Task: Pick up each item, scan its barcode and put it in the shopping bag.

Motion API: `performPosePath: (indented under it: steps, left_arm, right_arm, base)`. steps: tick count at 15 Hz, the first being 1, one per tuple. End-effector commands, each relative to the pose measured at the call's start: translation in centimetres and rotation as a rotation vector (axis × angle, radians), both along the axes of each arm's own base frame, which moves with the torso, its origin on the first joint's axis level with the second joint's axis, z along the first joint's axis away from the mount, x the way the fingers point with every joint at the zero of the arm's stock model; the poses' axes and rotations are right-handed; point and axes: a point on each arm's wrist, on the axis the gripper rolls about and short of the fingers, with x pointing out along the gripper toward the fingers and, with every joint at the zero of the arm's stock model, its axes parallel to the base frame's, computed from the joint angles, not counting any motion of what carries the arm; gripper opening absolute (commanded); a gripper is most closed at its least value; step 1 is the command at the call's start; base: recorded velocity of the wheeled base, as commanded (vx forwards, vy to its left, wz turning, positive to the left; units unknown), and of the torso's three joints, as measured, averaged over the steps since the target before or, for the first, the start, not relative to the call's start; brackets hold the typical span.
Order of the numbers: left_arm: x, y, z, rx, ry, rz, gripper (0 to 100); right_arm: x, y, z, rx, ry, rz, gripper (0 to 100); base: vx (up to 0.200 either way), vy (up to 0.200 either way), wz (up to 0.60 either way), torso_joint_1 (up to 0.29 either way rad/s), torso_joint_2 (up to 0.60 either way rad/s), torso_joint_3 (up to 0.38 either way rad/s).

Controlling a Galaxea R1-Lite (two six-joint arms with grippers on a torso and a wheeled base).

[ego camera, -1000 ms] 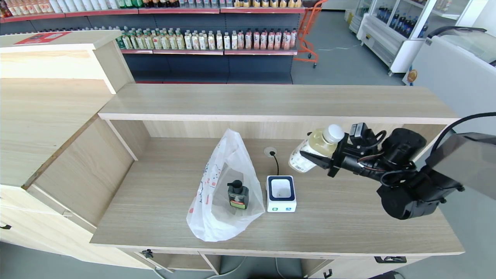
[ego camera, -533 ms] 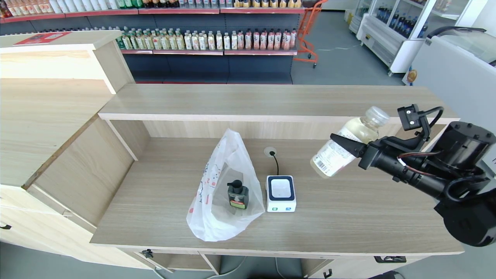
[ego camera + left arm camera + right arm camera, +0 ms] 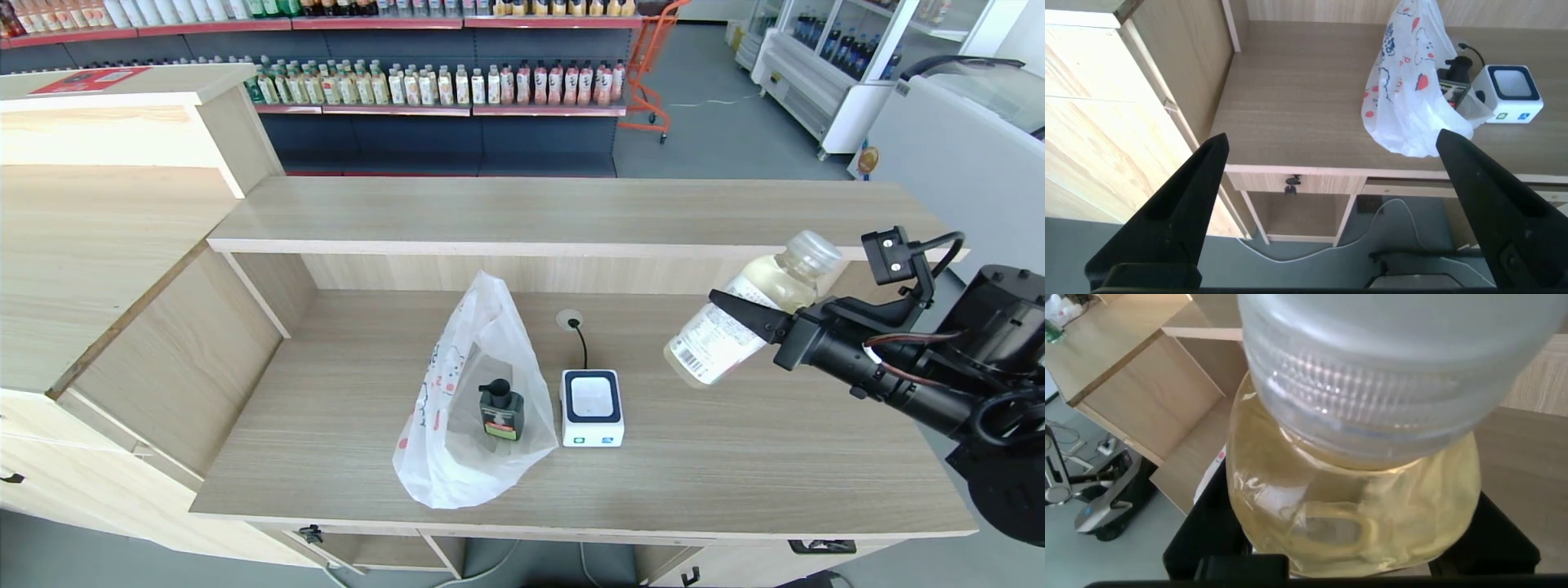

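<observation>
Pinching the bottle (image 3: 717, 343) above the tabletop (image 3: 735, 465), the right gripper (image 3: 729, 314) has yet to scan and bag it; the dispenser (image 3: 501, 412) sits in the bag (image 3: 441, 469).

Right fingers (image 3: 747, 314) clamped on the bottle (image 3: 718, 345) (arm outstretched, mid-air); left fingers (image 3: 1184, 212) spread wide, aimed nearly level.

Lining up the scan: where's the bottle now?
Head view: the bottle is tilted in the right gripper, above the counter, right of the scanner.
</observation>
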Motion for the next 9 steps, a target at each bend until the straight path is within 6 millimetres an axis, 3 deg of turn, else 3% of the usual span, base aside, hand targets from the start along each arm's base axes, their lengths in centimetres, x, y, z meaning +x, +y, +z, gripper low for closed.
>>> performPosePath:
  steps: [1, 6, 9]
  left_arm:
    - [0.0, 0.0, 0.0, -0.001, 0.0, 0.0, 100]
    - [0.0, 0.0, 0.0, 0.0, -0.001, 0.0, 100]
    - [0.0, 0.0, 0.0, -0.001, 0.0, 0.0, 100]
  right_arm:
    - [0.0, -0.3, 0.2, 0.001, -0.006, -0.009, 0]
    - [0.4, -0.2, -0.2, 0.011, 0.015, -0.006, 0]
    - [1.1, -0.1, -0.5, 0.011, 0.022, -0.005, 0]
  base:
    - [0.0, 0.2, 0.0, 0.002, 0.0, 0.002]
    - [0.0, 0.2, 0.0, 0.004, 0.0, 0.002]
    - [0.0, 0.0, 0.0, 0.0, 0.0, 0.0]
